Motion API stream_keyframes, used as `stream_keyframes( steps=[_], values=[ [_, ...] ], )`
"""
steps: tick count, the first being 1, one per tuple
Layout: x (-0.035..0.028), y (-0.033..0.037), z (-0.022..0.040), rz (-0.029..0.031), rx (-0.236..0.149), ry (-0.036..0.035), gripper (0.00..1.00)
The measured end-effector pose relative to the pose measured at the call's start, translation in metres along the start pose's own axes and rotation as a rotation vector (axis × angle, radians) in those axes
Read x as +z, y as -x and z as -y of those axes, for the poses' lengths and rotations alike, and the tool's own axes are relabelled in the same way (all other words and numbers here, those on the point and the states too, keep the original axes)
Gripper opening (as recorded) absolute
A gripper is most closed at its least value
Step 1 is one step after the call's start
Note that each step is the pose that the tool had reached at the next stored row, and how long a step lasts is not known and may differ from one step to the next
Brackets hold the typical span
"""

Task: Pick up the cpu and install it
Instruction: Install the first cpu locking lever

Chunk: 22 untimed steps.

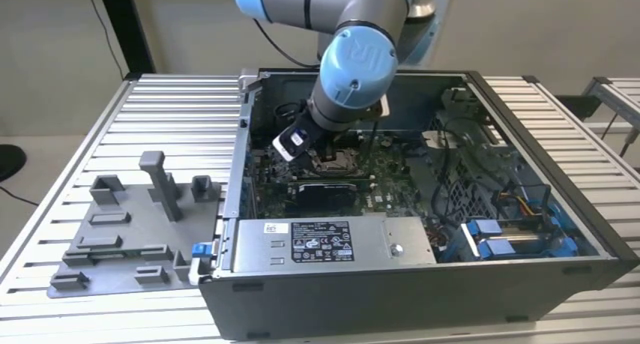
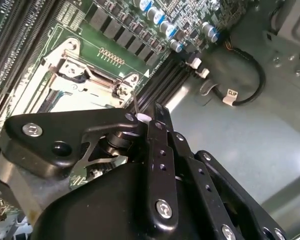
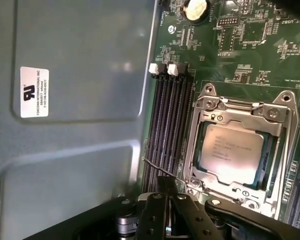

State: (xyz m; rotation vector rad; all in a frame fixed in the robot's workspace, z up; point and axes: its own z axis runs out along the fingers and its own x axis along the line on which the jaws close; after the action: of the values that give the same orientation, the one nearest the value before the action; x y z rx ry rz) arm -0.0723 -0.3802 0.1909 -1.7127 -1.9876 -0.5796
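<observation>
The cpu (image 3: 231,148) lies flat inside the socket frame (image 3: 240,150) on the green board (image 3: 250,45). Its pale silver top faces up and the metal frame sits all around it. Nothing is touching the chip.

Just beside the frame run long dark slots (image 3: 167,135) with white clips (image 3: 167,69) at one end. A round silver battery (image 3: 195,9) sits farther along the board. Next to the board is the grey wall of the case, with a white sticker (image 3: 34,92) on it.

The gripper (image 2: 142,120) hangs just above the board, near one corner of the frame. In the second wrist view its black fingers (image 2: 160,125) look pressed close together, with only a small white bit showing between them. It holds no chip.

In the exterior view, the blue and grey arm (image 1: 350,67) reaches down into the open computer case (image 1: 560,209). A silver box (image 1: 330,243) with a white label sits at the near side of the case. The case stands on a ribbed metal table (image 1: 130,127). On the exterior view's left, a grey holder (image 1: 130,231) with posts rests on the table beside the case.
</observation>
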Motion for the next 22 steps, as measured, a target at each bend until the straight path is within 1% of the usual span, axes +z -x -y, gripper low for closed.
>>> stream_keyframes(
  steps=[3,6,8,11,13,15,18,22],
  values=[
    [0.0017,0.0011,-0.0002,-0.0048,0.0,0.0007,0.0],
    [0.0031,0.0023,-0.0012,-0.0074,-0.001,0.0008,0.0],
    [0.0032,0.0029,-0.0041,-0.0078,0.0,0.0005,0.0],
    [0.0031,0.0042,-0.012,-0.009,0.002,-0.0029,0.0],
    [0.0034,0.0051,-0.0162,-0.0096,0.004,-0.0053,0.0],
    [0.0043,0.0063,-0.0188,-0.0099,0.005,-0.0067,0.0],
    [0.0073,0.009,-0.0217,-0.0103,0.006,-0.0076,0.0],
    [0.0109,0.0125,-0.0271,-0.0107,0.007,-0.0094,0.0]
  ],
)
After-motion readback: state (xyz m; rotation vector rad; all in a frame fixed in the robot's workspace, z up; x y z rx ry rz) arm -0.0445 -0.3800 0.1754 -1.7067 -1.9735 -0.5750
